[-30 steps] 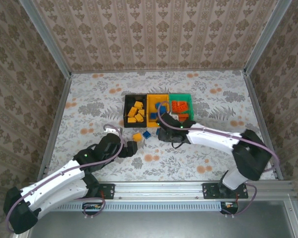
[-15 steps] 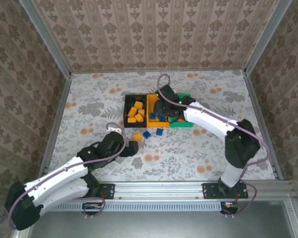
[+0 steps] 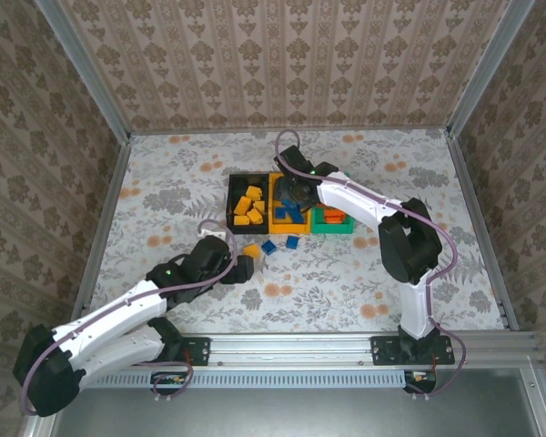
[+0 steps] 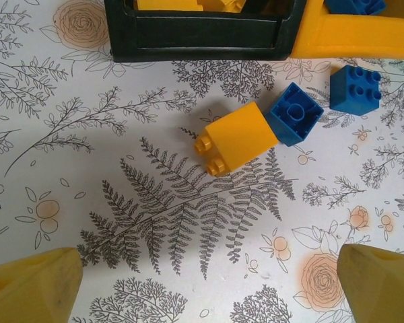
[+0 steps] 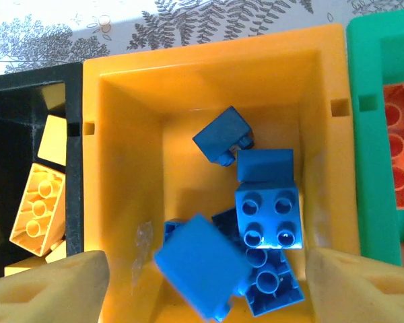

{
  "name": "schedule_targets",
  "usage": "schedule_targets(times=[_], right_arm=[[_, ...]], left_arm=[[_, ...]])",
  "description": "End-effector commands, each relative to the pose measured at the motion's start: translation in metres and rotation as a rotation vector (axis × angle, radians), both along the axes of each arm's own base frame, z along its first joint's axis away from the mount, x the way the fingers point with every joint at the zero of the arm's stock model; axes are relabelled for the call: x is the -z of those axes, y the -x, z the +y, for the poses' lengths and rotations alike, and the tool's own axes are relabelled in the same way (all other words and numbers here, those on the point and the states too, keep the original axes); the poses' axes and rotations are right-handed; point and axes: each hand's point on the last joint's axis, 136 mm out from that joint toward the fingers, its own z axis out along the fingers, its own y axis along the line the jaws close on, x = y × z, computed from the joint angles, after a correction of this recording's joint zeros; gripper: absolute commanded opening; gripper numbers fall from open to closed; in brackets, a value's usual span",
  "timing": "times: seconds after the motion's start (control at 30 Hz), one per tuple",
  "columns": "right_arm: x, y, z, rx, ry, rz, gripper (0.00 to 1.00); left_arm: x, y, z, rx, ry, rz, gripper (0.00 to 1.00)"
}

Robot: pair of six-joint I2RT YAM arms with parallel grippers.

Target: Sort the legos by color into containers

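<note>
One yellow lego (image 4: 237,138), studs pointing lower-left, diagonal

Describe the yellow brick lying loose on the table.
The yellow brick is a small, glossy plastic cube, tipped on its side so its round studs point sideways along the table. Two studs show at one end. It lies just short of the black bin, apart from it, and its opposite end touches a blue brick.

bright even light, faint soft shadows, sharp focus overall, one blue brick (image 5: 200,272) blurred
</note>
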Motion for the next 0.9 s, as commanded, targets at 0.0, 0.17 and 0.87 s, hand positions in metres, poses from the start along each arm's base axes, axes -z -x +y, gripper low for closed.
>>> schedule_targets(times=[0.0,0.17,0.87], right_arm=[[-0.034,0.009,-0.004,-0.004,-0.045,-0.056,0.82],[-0.047,0.035,-0.01,-0.015,-0.122,-0.086,0.84],[-0.058,0.079,-0.05,0.008,-0.149,-0.138,0.85]], left_arm=[[-0.02,-0.014,-0.014,0.034,0.034,-0.051,0.95],[-0.018,-0.03,-0.029,0.045,0.038,-0.06,0.87],[0.054,-0.058,-0.048,0.048,-0.092,0.063,0.81]])
